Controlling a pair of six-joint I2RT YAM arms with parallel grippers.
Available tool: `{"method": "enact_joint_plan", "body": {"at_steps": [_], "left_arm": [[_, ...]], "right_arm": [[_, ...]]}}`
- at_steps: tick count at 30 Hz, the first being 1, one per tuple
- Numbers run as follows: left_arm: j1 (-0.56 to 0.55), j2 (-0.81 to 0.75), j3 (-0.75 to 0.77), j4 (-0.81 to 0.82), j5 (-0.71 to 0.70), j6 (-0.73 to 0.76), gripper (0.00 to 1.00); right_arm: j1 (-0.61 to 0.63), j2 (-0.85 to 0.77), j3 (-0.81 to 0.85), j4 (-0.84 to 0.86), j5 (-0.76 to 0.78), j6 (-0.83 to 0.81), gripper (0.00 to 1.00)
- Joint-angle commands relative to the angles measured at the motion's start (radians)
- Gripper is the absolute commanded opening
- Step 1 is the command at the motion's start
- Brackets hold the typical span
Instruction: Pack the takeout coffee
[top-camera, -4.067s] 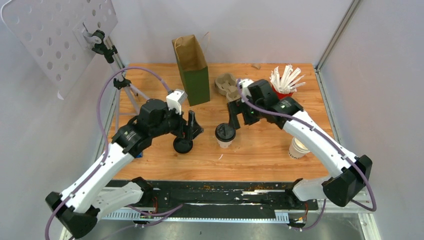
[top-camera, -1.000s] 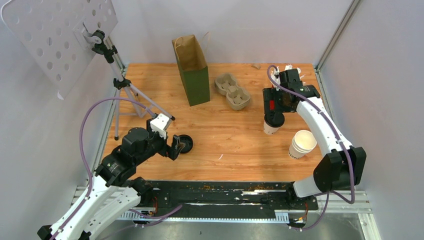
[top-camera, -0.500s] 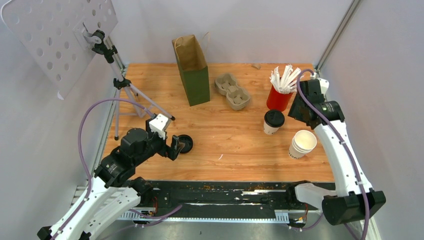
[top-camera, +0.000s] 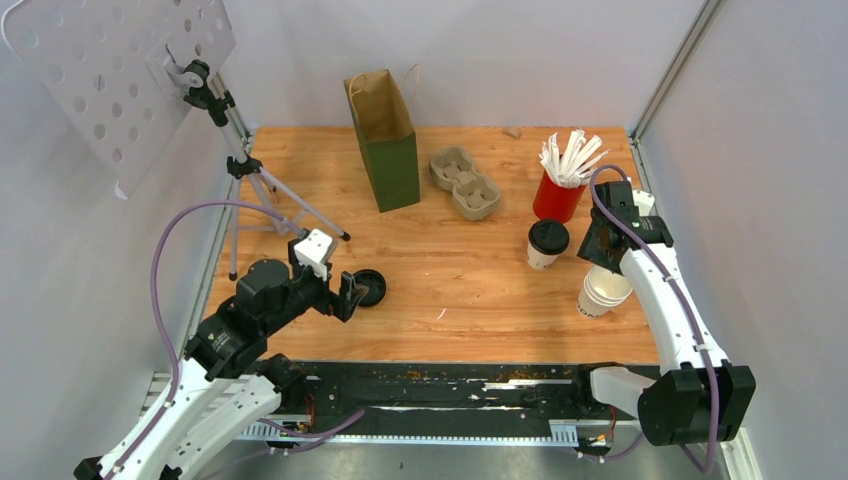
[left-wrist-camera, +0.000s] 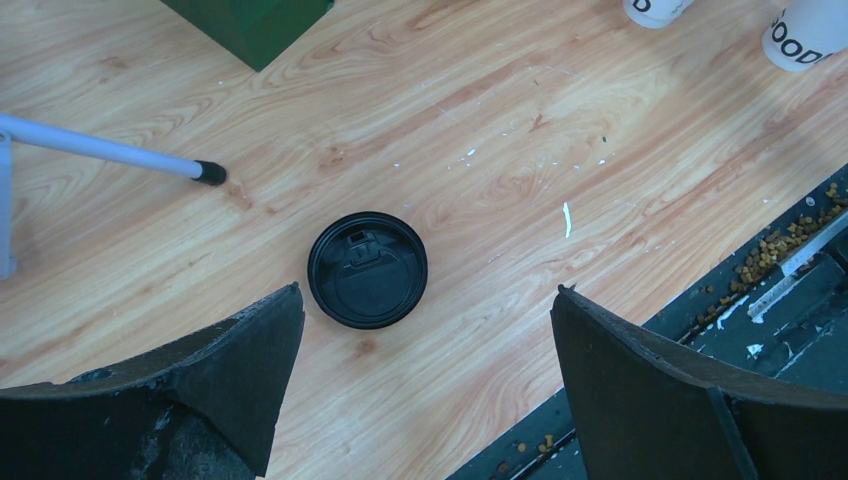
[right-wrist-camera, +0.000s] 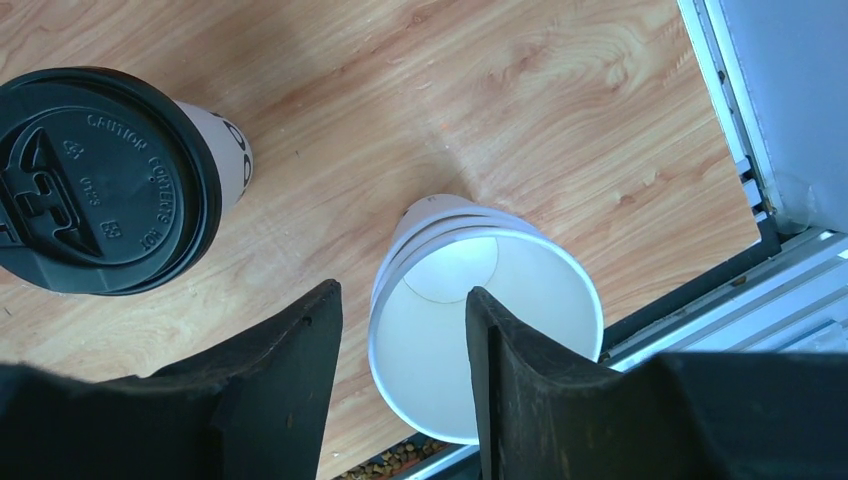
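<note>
Wood-grain bench (top-camera: 480, 290), pale grey walls (top-camera: 500, 60) (tiny booth); left gripper (left-wrist-camera: 425, 298) gapes wide above a loose black lid (left-wrist-camera: 367, 270), right gripper (right-wrist-camera: 402, 292) sits half-parted over stacked lidless cups (right-wrist-camera: 430, 370), gripping nothing.

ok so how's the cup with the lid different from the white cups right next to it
The lidded cup is capped in black; the stacked cups are open and empty. The lidded cup is a single cup; the stacked cups are several nested together. Both are white paper and stand upright on the table.
</note>
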Motion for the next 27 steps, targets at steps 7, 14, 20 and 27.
{"method": "enact_joint_plan", "body": {"at_steps": [7, 14, 20, 27], "left_arm": [[-0.005, -0.003, 0.006, 0.034, -0.010, 0.021, 1.00], [-0.004, -0.005, 0.004, 0.034, -0.010, 0.021, 1.00], [-0.004, -0.004, 0.004, 0.032, -0.010, 0.020, 1.00], [-0.005, -0.004, 0.004, 0.034, -0.011, 0.021, 1.00]], "right_arm": [[-0.020, -0.018, -0.044, 0.084, -0.010, 0.024, 0.42], [-0.024, -0.028, -0.034, 0.086, 0.003, 0.010, 0.18], [-0.027, -0.033, -0.009, 0.066, 0.039, -0.005, 0.01], [-0.026, -0.029, 0.038, 0.025, 0.058, -0.031, 0.00]]}}
